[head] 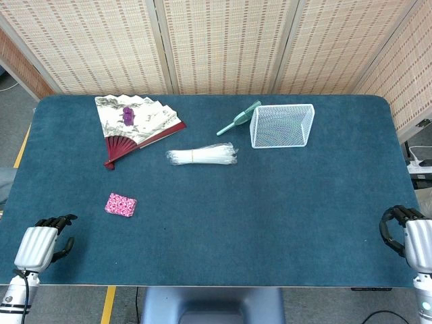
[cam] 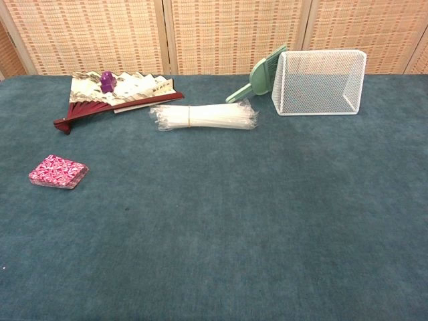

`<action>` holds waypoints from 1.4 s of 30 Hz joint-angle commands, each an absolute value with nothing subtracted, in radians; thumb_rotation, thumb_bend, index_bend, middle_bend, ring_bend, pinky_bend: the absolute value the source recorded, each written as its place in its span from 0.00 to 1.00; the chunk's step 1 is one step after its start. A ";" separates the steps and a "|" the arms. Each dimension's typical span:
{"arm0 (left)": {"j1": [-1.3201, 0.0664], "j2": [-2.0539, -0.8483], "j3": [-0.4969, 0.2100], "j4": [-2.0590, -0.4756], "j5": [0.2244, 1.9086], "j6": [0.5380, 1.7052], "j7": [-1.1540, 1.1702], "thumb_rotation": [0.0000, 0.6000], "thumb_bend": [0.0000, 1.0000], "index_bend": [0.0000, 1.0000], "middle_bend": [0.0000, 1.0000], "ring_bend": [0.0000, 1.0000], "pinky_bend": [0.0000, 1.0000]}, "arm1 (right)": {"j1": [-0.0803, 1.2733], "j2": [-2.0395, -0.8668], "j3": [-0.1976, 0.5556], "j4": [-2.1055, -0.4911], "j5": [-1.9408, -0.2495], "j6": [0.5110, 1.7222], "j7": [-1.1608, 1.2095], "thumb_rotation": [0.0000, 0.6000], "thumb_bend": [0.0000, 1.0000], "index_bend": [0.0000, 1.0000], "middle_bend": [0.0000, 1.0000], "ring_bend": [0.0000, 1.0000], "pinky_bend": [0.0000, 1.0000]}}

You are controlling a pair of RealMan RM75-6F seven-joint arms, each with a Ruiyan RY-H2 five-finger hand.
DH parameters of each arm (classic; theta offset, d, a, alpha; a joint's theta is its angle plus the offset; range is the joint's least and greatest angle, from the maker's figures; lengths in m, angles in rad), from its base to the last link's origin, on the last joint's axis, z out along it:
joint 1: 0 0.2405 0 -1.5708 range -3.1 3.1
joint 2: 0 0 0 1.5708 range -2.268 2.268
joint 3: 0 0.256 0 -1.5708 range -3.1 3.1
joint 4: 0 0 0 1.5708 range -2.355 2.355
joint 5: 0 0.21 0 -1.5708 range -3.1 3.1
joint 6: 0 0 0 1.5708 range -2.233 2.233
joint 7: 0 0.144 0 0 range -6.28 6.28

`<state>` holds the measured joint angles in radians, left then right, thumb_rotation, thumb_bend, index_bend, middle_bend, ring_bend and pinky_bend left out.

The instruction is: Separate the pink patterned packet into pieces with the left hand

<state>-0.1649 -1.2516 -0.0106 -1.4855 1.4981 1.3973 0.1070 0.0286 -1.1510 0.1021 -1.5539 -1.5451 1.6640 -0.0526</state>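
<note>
the pink patterned packet (head: 121,204) lay flat and whole on the blue table (head: 270,216), toward the near left, well apart from everything else. the left hand (head: 42,244) hovered over the table's near-left edge, close to the packet but not touching it, its dark fingers (head: 59,221) curled forward around nothing. the right hand (head: 405,236) sat at the far right edge, also with fingers curled in and nothing in them; neither hand showed in the chest view. the separating had not begun, so the step in hand looked like the reach. it would probably go best if the left hand opened before coming over, approached from the packet's near side, and pressed down lightly so the thin packet could not slide on the cloth while the fingers worked its pieces apart. the only container was the white wire basket (head: 281,125) at the back, tipped on its side with its mouth facing forward, and it appeared to hold nothing. a green scoop (head: 238,118) lay just beside its left wall, outside it. a bundle of clear straws (head: 202,156) and a folding fan (head: 135,125) lay further left.
</note>
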 commanded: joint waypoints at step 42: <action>-0.508 -1.492 -0.192 -1.587 1.073 1.023 0.627 1.00 0.40 0.20 1.00 1.00 1.00 | 0.040 -1.136 0.100 -1.553 -1.555 1.618 -0.004 1.00 0.46 0.69 0.55 0.58 0.88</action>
